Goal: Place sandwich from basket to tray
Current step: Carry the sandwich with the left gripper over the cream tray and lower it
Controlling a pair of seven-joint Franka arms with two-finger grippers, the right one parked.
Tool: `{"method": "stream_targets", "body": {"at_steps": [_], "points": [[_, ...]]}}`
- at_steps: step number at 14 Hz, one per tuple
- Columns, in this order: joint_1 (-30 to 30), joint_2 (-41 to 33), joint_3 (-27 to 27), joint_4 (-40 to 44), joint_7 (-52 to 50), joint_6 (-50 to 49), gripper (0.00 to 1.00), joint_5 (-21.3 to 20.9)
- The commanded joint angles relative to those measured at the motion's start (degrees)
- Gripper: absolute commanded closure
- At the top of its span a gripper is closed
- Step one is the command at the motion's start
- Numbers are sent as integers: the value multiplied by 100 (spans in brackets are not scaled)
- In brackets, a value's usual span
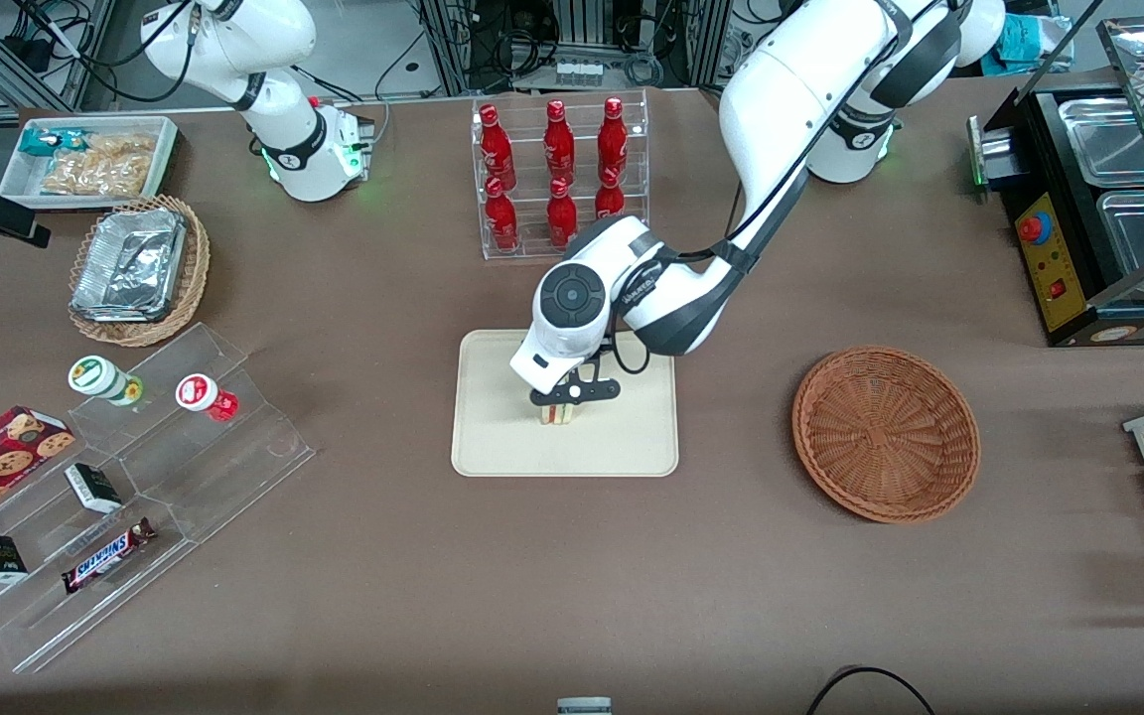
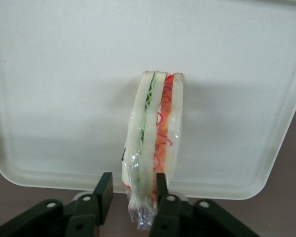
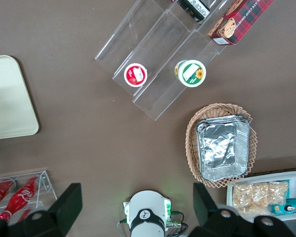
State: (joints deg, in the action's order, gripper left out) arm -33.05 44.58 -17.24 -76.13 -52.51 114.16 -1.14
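Observation:
The sandwich (image 1: pixel 559 412) stands on its edge on the cream tray (image 1: pixel 493 437), near the tray's middle. My left gripper (image 1: pixel 572 394) is directly above it. In the left wrist view the sandwich (image 2: pixel 153 133) shows white bread with green and red filling in clear wrap, resting on the tray (image 2: pixel 64 89). The gripper (image 2: pixel 133 186) straddles the wrap's end with its fingers (image 2: pixel 104 190) apart. One finger stands clear of the sandwich and the other is at its side. The round reddish-brown basket (image 1: pixel 885 432) sits empty toward the working arm's end.
A clear rack of red bottles (image 1: pixel 557 174) stands farther from the front camera than the tray. Toward the parked arm's end are a clear stepped stand with snacks (image 1: pixel 135 477), a tan wicker basket with foil trays (image 1: pixel 135 263) and a white snack bin (image 1: pixel 90 159). A black appliance (image 1: pixel 1098 189) stands at the working arm's end.

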Motion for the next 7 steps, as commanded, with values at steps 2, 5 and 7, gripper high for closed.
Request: {"method": "stream_targets", "body": {"at_steps": [2,5,7], "points": [[-70,95,54,292,-189,-113,0,-114],[17,-1,80,563,-207,-235,0,-114],[176,-63,80,975,-216,-621,0,-106]]}}
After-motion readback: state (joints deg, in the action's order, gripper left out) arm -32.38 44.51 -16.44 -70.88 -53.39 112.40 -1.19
